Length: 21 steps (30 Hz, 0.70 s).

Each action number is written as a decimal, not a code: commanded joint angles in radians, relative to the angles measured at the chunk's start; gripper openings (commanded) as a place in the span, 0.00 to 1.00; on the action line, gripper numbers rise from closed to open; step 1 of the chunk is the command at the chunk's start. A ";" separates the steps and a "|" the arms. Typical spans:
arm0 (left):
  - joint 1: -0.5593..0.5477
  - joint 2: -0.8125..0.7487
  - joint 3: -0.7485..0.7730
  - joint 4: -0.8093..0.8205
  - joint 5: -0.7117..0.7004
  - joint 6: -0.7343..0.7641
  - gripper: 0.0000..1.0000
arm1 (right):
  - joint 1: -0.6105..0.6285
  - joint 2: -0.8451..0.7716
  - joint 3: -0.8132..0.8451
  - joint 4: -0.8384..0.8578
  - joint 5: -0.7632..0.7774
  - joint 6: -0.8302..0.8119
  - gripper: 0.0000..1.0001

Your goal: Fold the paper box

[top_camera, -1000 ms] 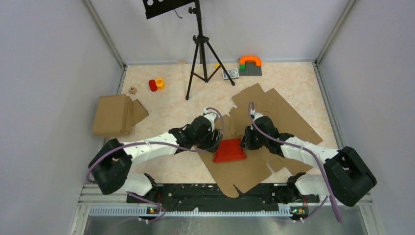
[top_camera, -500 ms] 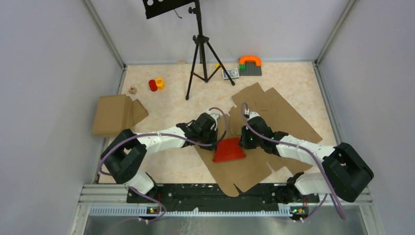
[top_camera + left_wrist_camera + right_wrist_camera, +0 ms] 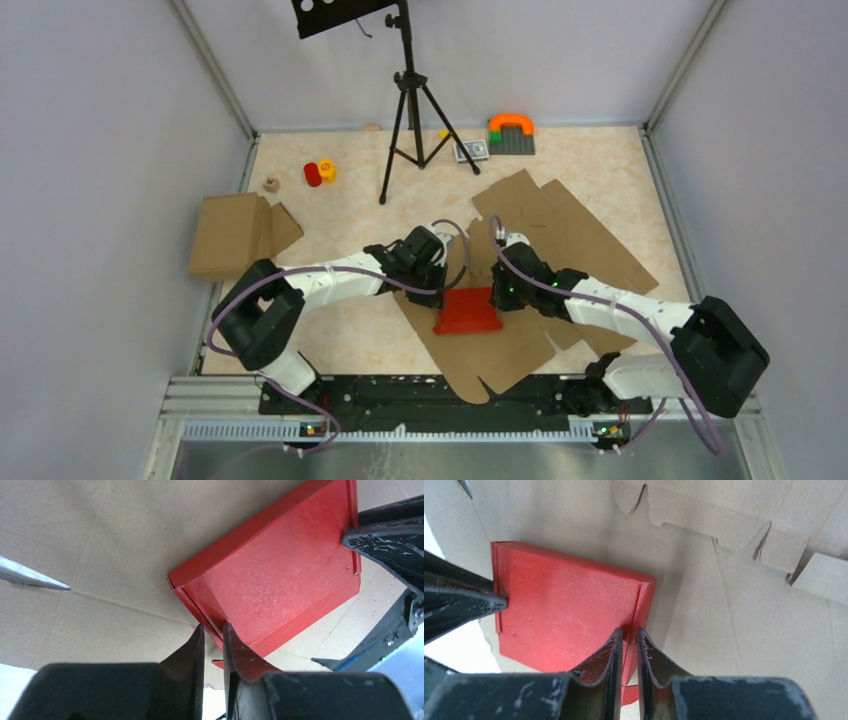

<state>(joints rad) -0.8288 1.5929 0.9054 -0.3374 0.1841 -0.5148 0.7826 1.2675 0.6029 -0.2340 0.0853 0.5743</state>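
Note:
The paper box (image 3: 468, 312) is a small bright red card tray with raised side walls, lying on a flat brown cardboard sheet (image 3: 500, 355) between my two arms. My left gripper (image 3: 442, 291) is at its left side. In the left wrist view the left gripper (image 3: 213, 630) is shut on the box's (image 3: 280, 575) thin left wall. My right gripper (image 3: 496, 294) is at the right side. The right wrist view shows the right gripper (image 3: 629, 632) pinching the right wall of the box (image 3: 569, 607).
A second large brown cardboard cut-out (image 3: 575, 230) lies behind the right arm. A folded brown cardboard box (image 3: 235, 235) sits at the left. A black tripod (image 3: 408, 120) stands at the back. Small red and yellow toys (image 3: 319, 173) and a block set (image 3: 511, 133) lie near the far wall.
My left gripper has closed from wide open onto the box's left wall, and the left arm has swung in. The right gripper has tightened on the right wall. The box has barely shifted.

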 commanded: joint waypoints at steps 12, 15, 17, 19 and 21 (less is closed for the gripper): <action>0.051 0.051 0.107 0.052 0.179 0.102 0.16 | 0.077 -0.114 -0.107 0.134 -0.242 0.220 0.00; 0.050 0.103 0.165 0.038 0.168 0.146 0.20 | 0.096 -0.107 -0.103 0.126 -0.232 0.211 0.00; 0.049 0.146 0.195 0.017 0.159 0.177 0.24 | 0.099 -0.107 -0.102 0.114 -0.221 0.202 0.02; 0.045 0.178 0.206 0.000 0.140 0.197 0.30 | 0.099 -0.111 -0.100 0.099 -0.204 0.193 0.04; 0.030 0.189 0.197 -0.006 0.104 0.213 0.35 | 0.099 -0.114 -0.101 0.090 -0.200 0.181 0.08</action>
<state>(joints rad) -0.7593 1.7370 1.0779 -0.4255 0.2718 -0.3481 0.8444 1.1599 0.4980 -0.2398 -0.0410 0.7582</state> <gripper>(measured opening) 0.321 0.086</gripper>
